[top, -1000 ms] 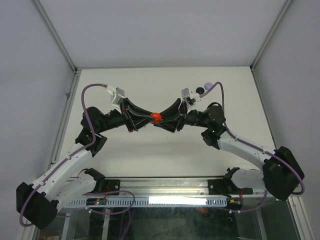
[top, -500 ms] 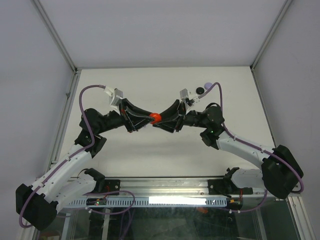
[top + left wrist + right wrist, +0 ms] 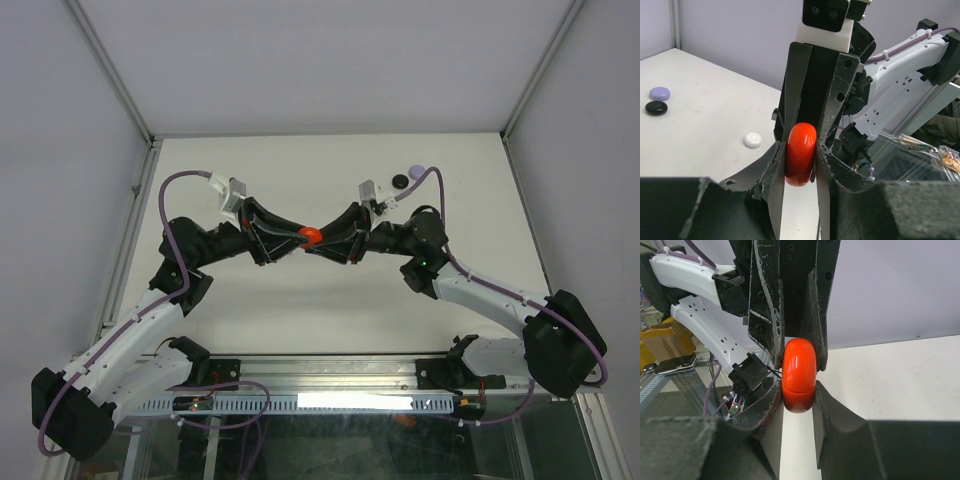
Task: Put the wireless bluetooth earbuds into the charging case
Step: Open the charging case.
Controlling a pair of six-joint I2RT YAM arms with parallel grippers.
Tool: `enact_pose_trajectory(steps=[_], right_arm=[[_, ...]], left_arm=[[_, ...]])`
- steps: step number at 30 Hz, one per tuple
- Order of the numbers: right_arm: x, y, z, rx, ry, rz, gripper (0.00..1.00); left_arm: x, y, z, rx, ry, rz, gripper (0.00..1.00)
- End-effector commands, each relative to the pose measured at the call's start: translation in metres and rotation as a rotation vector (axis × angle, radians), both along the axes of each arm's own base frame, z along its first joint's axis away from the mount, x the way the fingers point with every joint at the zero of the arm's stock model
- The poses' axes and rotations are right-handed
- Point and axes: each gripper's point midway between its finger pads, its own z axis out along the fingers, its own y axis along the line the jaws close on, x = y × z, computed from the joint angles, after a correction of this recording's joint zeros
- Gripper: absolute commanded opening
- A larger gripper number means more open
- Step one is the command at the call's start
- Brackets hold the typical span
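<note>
Charging case (image 3: 800, 154), red and rounded, is being pinched by the left claw (image 3: 799, 167) and the right claw (image 3: 798, 392) together, tip facing tip, over the counter (image 3: 705, 120). A purple disc (image 3: 660, 93), a black disc (image 3: 656, 107) and a white disc (image 3: 753, 140) are lying farther off.

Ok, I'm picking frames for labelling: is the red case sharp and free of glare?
Left wrist: red case sharp, a soft highlight down its face. Right wrist: sharp too, with a brighter glare streak. Top external: small, evenly lit.
</note>
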Motion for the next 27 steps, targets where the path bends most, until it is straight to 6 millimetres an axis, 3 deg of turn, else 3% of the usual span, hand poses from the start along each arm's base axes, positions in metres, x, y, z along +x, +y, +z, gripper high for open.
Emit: enact_pose_trajectory(steps=[1, 10, 27], right_arm=[[-0.006, 0.0, -0.001, -0.001, -0.093, 0.013, 0.0], [-0.009, -0.002, -0.016, -0.041, -0.181, 0.02, 0.0], [-0.018, -0.009, -0.011, -0.026, -0.282, 0.027, 0.0]], left_arm=[[0.006, 0.002, 0.001, 0.004, -0.003, 0.048, 0.3], [0.021, 0.004, -0.004, 0.018, 0.086, 0.118, 0.47], [0.051, 0.005, -0.035, 0.093, 0.259, 0.242, 0.52]])
